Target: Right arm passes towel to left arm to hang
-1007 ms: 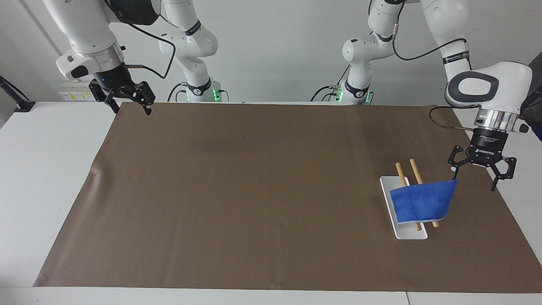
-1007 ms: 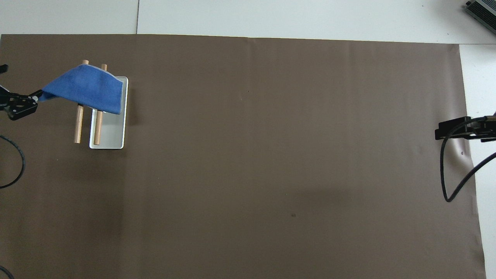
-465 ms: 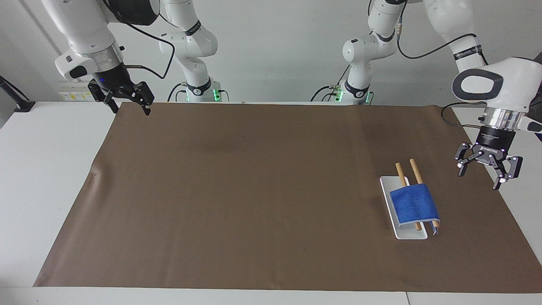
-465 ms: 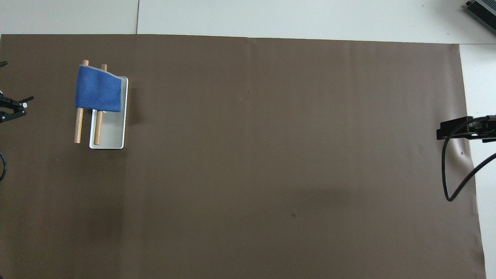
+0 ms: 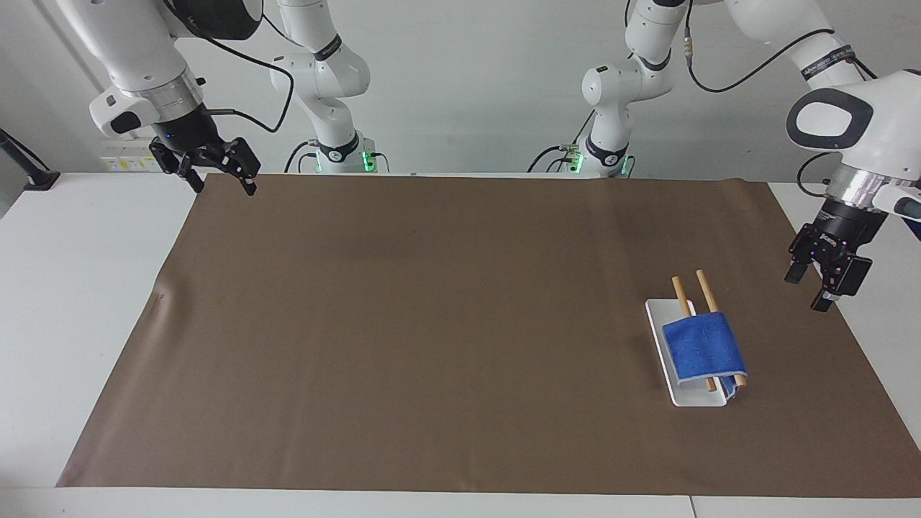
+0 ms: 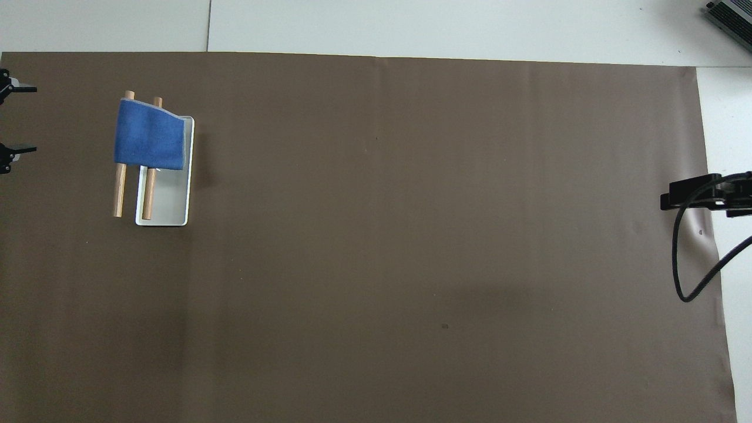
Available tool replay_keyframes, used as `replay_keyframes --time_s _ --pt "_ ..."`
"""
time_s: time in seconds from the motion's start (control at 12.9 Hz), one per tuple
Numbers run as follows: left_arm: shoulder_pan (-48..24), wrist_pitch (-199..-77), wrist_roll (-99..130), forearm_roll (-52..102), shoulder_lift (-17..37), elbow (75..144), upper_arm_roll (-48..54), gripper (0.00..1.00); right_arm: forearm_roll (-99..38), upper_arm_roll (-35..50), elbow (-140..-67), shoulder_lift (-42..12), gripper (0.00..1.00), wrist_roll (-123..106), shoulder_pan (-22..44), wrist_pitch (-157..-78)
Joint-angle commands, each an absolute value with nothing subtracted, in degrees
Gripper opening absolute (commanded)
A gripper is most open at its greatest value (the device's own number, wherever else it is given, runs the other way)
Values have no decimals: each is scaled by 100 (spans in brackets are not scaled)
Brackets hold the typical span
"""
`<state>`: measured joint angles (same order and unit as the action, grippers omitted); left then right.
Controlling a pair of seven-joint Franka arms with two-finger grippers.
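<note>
The blue towel (image 5: 701, 350) hangs draped over two wooden rods (image 5: 706, 290) of a small rack with a white base (image 5: 692, 396), on the brown mat (image 5: 432, 324) toward the left arm's end of the desk (image 5: 72, 288). The left gripper (image 5: 820, 284) hovers over the mat's edge beside the rack, clear of the towel, fingers apart and empty. The right gripper (image 5: 219, 173) hangs over the mat's edge at the right arm's end, well apart from the towel, fingers spread, holding nothing.
</note>
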<state>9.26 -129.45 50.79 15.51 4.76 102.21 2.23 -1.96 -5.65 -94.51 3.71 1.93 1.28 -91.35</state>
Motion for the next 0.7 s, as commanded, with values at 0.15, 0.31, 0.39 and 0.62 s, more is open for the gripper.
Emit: replay_keyframes --time_s 0.15,0.31,0.39,0.62 --pt "194 -12017 4966 1011 80 10204 184 100 -80 -501 -9492 396 100 308 114 -9193" --pt "-7 -11726 4983 1011 18 10222 229 100 78 -501 -9483 387 100 299 236 -9228" --pt "-122 -11585 4992 1011 0 10230 229 100 157 -510 -9449 369 100 308 272 -9281" --pt "-79 -11304 4940 1002 -35 10222 202 100 176 -492 -9431 360 100 308 290 -9246"
